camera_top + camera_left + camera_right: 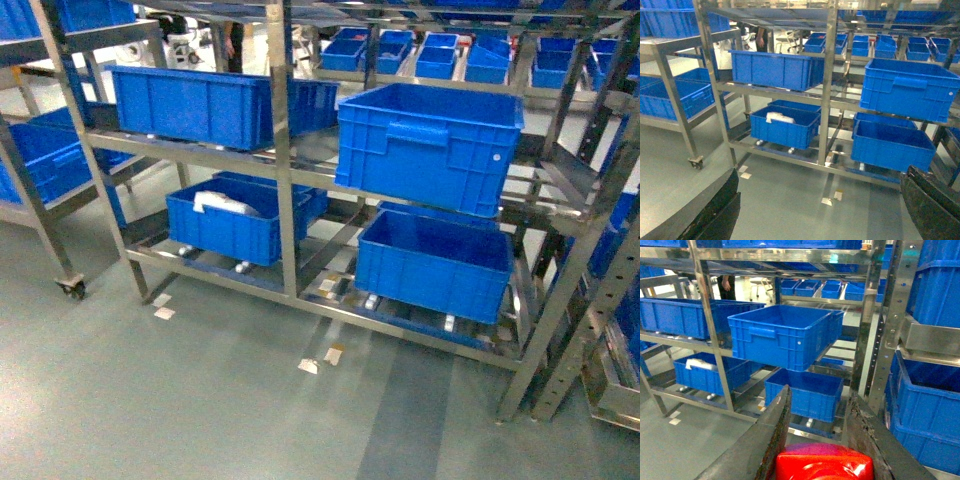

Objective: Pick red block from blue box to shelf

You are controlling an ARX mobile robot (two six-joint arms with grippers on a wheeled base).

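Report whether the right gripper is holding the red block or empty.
Holding it. In the right wrist view the red block sits clamped between the right gripper's two dark fingers, in front of the shelf.

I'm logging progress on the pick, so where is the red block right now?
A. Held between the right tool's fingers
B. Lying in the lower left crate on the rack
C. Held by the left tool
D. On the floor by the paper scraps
A: in the right wrist view the red block sits between the right tool's dark fingers, facing the shelf.
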